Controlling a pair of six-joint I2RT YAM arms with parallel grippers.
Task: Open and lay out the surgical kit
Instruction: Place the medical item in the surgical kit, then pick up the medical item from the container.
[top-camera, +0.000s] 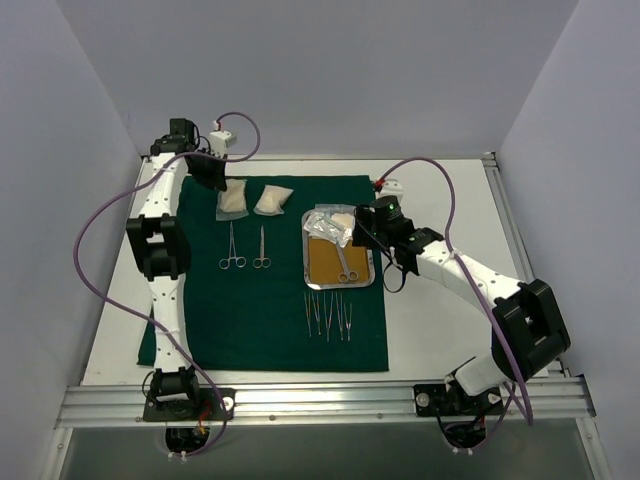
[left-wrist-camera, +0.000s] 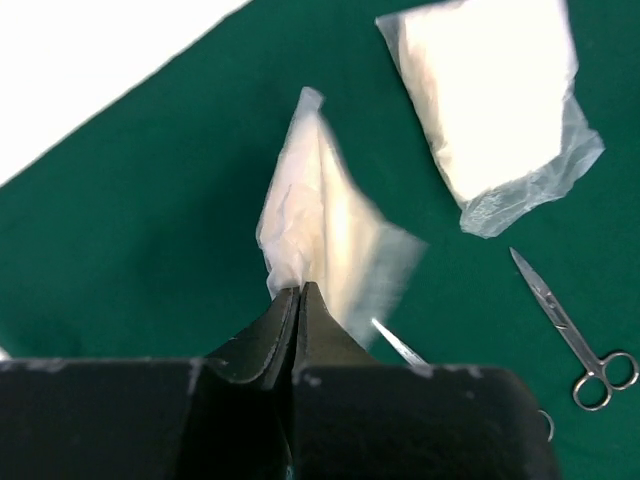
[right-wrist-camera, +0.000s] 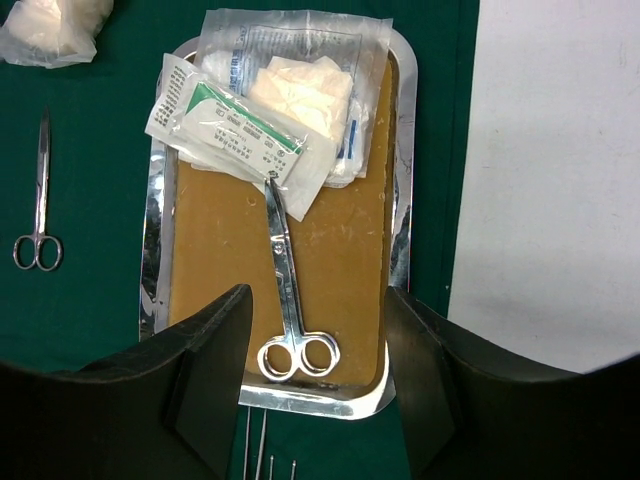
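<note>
Layout step: left pincer (left-wrist-camera: 298, 290) pinched shut on gauze packet (left-wrist-camera: 320, 220) at far left of green cloth (top-camera: 270, 320), needs laying flat; right pincer (right-wrist-camera: 315, 300) half open, empty, over tray (right-wrist-camera: 160, 250), clamp (right-wrist-camera: 285, 280) next.

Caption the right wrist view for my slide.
Open right gripper hovers over ring-handled clamp in steel tray, packets stacked at its far end.

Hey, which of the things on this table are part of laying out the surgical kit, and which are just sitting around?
Part of the job: green drape, steel tray, ring-handled clamps, tweezers, gauze packet pinched by left end effector, second gauze packet, sealed packets in tray.

Just there: purple cables, aluminium rail, white table.
</note>
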